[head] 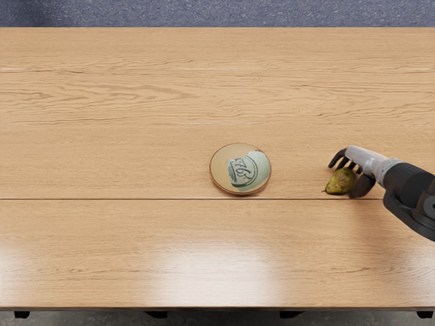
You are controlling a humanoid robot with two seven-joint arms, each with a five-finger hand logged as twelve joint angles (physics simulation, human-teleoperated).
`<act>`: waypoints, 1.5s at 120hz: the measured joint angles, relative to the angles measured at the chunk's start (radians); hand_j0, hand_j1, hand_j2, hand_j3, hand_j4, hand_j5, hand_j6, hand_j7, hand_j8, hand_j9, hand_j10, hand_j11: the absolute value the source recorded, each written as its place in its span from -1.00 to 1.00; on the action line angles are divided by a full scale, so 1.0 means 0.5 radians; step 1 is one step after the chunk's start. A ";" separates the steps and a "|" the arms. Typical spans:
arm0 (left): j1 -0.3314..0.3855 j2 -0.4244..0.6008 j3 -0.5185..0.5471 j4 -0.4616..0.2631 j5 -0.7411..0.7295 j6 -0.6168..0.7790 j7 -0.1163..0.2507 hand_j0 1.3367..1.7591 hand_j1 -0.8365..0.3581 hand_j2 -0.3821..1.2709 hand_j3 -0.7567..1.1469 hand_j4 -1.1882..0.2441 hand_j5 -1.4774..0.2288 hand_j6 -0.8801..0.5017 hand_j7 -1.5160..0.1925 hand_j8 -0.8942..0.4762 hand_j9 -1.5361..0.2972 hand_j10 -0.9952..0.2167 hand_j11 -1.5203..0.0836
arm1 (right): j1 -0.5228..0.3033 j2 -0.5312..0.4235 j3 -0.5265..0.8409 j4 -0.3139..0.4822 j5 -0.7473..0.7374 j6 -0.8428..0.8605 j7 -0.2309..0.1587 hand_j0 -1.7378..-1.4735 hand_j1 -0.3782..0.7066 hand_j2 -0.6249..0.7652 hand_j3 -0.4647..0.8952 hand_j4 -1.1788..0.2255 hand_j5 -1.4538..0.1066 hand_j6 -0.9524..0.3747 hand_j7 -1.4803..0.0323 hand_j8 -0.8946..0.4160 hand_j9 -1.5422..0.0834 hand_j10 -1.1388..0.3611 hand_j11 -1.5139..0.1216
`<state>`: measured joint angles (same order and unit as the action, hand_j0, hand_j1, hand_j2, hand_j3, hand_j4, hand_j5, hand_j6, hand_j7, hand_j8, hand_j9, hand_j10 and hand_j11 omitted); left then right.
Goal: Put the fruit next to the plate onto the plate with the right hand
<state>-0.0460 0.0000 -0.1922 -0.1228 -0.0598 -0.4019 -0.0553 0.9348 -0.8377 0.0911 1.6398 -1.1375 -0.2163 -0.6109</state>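
Right robot hand (353, 174) low over the counter (136, 238), arm angled leftward, at the fruit (340, 182); we cannot tell its grip. Plate (221, 166) farther left.

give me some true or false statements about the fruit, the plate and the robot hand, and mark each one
1. The fruit lies on the plate. False: it lies on the table, to the right of the plate and apart from it.
2. The right robot hand is at the fruit, its arm coming in from the right edge. True.
3. The plate stands at the table's far left corner. False: it stands near the middle of the table.
4. No fruit is on the plate. True.
5. Two fruits lie on the table. False: only one shows.
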 joint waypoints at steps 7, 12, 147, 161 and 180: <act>0.000 0.000 -0.001 0.000 0.000 0.000 0.000 0.52 0.96 -0.53 -0.21 0.64 0.71 0.25 0.75 0.29 0.66 0.62 0.87 | -0.002 -0.002 0.001 0.008 -0.005 0.000 0.000 -0.40 0.01 -0.22 -0.32 0.05 0.13 -0.23 0.21 -0.31 0.20 -0.07 0.16; 0.000 0.000 -0.001 0.000 0.000 0.000 0.000 0.52 0.96 -0.53 -0.21 0.64 0.71 0.25 0.75 0.29 0.66 0.62 0.87 | -0.002 -0.004 0.002 0.018 -0.008 0.000 0.000 -0.40 0.03 -0.22 -0.32 0.04 0.13 -0.24 0.20 -0.32 0.19 -0.08 0.15; 0.005 0.000 -0.002 0.000 0.000 0.000 0.000 0.52 0.96 -0.53 -0.21 0.64 0.71 0.26 0.75 0.29 0.66 0.62 0.87 | 0.001 0.075 0.002 0.030 -0.021 0.024 -0.004 -0.26 0.15 0.22 -0.32 -0.40 -0.35 -0.25 -0.31 -0.27 -0.29 -0.31 -0.33; -0.002 0.000 -0.002 0.000 0.000 0.000 0.000 0.52 0.96 -0.53 -0.21 0.64 0.71 0.26 0.75 0.29 0.66 0.62 0.87 | 0.001 0.068 0.047 0.032 -0.008 0.050 -0.001 -0.29 0.16 0.32 -0.32 -0.41 -0.41 -0.29 -0.35 -0.28 -0.34 -0.31 -0.39; -0.006 0.000 -0.003 0.000 0.000 0.000 0.000 0.52 0.96 -0.53 -0.21 0.64 0.71 0.26 0.75 0.29 0.66 0.62 0.87 | 0.001 0.058 0.149 0.033 0.004 0.116 0.000 -0.31 0.14 0.29 -0.32 -0.43 -0.45 -0.27 -0.38 -0.27 -0.38 -0.30 -0.42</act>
<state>-0.0491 0.0000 -0.1934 -0.1228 -0.0598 -0.4019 -0.0553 0.9354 -0.8086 0.1657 1.6565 -1.1356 -0.1584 -0.6108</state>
